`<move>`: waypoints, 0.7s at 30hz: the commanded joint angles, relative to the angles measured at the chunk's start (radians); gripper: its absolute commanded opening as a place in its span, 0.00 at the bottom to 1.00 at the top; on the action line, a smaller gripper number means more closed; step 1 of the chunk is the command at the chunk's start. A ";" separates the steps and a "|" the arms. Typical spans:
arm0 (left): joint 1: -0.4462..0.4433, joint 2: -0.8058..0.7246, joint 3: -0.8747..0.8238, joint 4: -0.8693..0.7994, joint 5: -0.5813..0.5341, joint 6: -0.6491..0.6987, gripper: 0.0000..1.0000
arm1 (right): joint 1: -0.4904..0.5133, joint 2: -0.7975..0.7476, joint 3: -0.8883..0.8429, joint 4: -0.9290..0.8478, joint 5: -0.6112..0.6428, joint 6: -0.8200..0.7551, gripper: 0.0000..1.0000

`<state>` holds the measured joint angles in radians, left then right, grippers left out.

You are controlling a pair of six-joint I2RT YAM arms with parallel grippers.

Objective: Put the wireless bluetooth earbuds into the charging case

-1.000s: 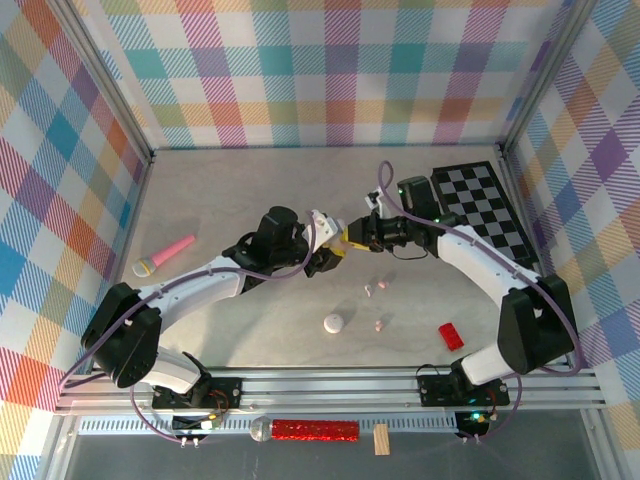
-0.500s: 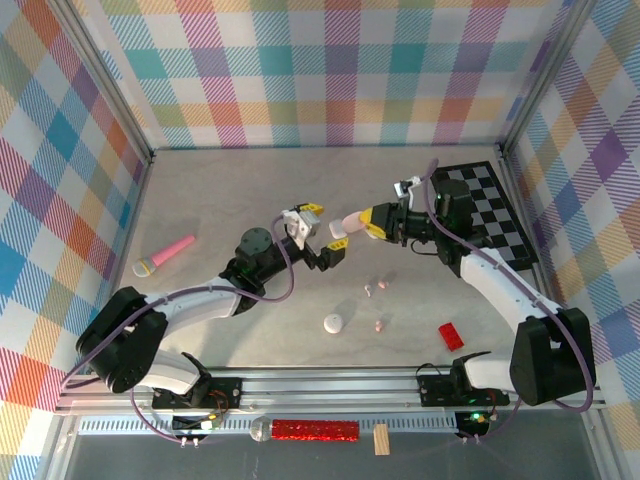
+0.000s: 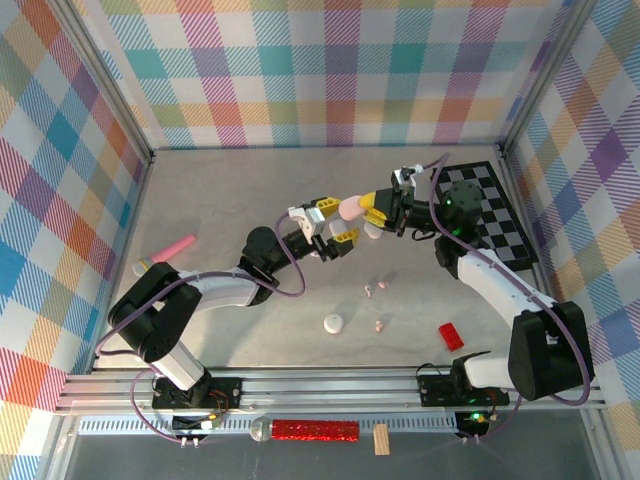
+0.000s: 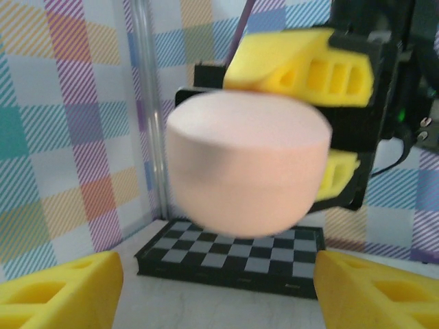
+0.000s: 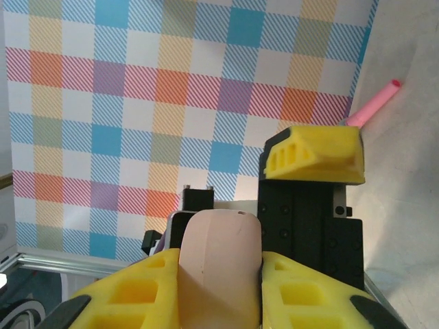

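Note:
My right gripper (image 3: 372, 213) is shut on a pale pink charging case (image 3: 350, 208), which it holds in the air above the middle of the table. In the right wrist view its yellow fingers (image 5: 123, 295) press both sides of the case (image 5: 219, 253). My left gripper (image 3: 334, 221) faces the case from the left and stands open, its fingers (image 4: 62, 288) wide apart, below and short of the case (image 4: 247, 171). Three tiny earbuds lie on the table: two close together (image 3: 373, 288) and one nearer (image 3: 378, 325).
A white pebble-like case (image 3: 333, 322) lies near the front middle and a red block (image 3: 451, 336) at the front right. A black chequered board (image 3: 485, 210) lies at the back right. A pink toy microphone (image 3: 165, 252) lies at the left. Checked walls enclose the table.
My left gripper has opened and come off the pink case. The right gripper has carried the case up and back to the right, and the left gripper has swung to face it.

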<state>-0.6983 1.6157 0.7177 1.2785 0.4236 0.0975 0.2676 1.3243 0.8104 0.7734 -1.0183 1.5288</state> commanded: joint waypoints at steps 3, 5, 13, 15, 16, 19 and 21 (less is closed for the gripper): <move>-0.006 0.018 0.058 0.077 0.087 -0.004 0.67 | -0.005 0.027 -0.019 0.164 -0.024 0.100 0.17; -0.006 0.015 0.063 0.076 0.095 0.001 0.64 | -0.005 0.028 -0.025 0.167 -0.020 0.102 0.17; -0.006 0.009 0.069 0.076 0.118 -0.011 0.52 | -0.004 0.037 -0.027 0.167 -0.020 0.097 0.15; -0.006 0.008 0.069 0.076 0.122 -0.013 0.49 | -0.005 0.039 -0.027 0.163 -0.020 0.093 0.15; -0.006 0.006 0.070 0.076 0.122 -0.014 0.48 | -0.004 0.041 -0.028 0.158 -0.020 0.090 0.15; -0.005 0.002 0.069 0.076 0.117 -0.013 0.48 | -0.004 0.042 -0.028 0.147 -0.019 0.082 0.14; -0.005 0.000 0.069 0.076 0.112 -0.013 0.49 | -0.004 0.042 -0.028 0.139 -0.019 0.078 0.14</move>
<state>-0.6971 1.6169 0.7582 1.2934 0.4999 0.0921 0.2676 1.3590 0.7887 0.8864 -1.0393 1.6157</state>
